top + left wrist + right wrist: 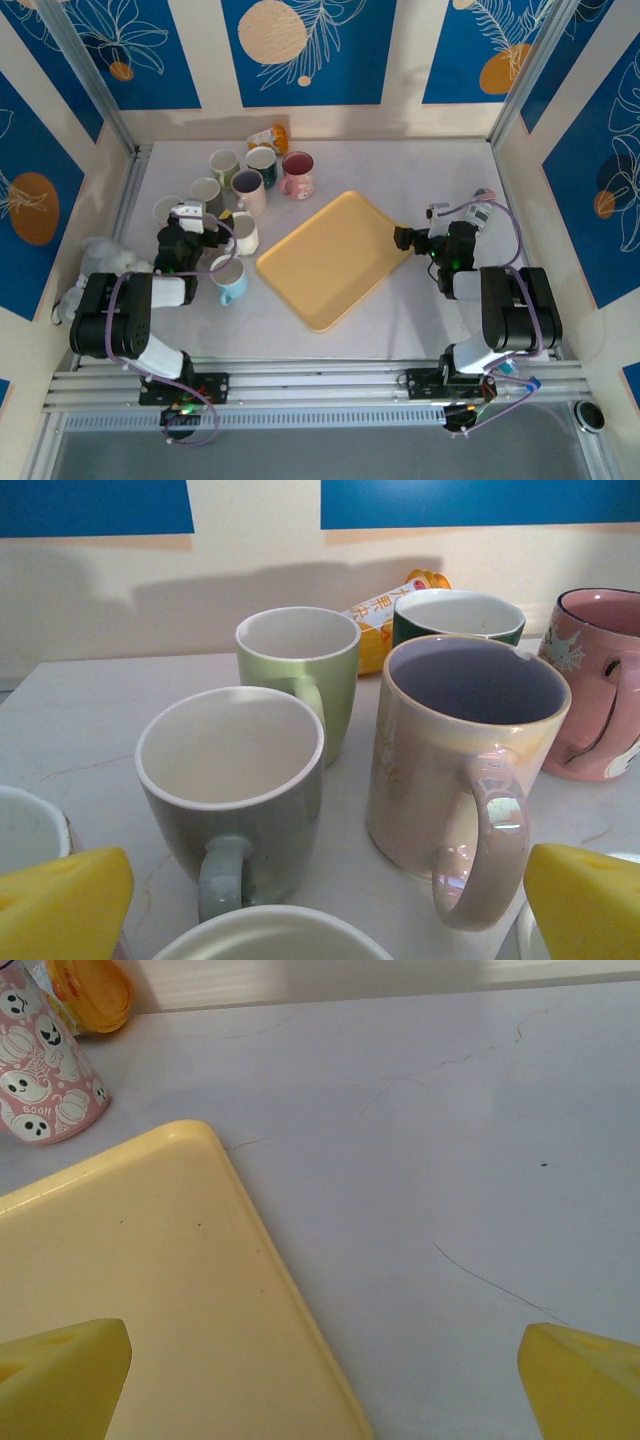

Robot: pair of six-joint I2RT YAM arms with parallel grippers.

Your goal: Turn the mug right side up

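Several mugs cluster at the table's back left, all mouth up where I can see them. In the left wrist view a grey mug (235, 790) and a pearly mug (455, 770) stand just ahead, handles toward me. Behind them are a green mug (300, 670), a dark green mug (458, 615) and a pink mug (600, 695). A white rim (270, 935) sits low between my fingers. My left gripper (200, 222) (320, 905) is open and holds nothing. A light blue mug (230, 278) stands nearest the bases. My right gripper (405, 238) (320, 1380) is open over the tray's edge.
A yellow tray (335, 255) (150, 1290) lies in the middle, bare. An orange bottle (268, 137) (385, 610) lies on its side by the back wall. A white cloth (100, 255) is bunched at the left edge. Metal posts frame the walls.
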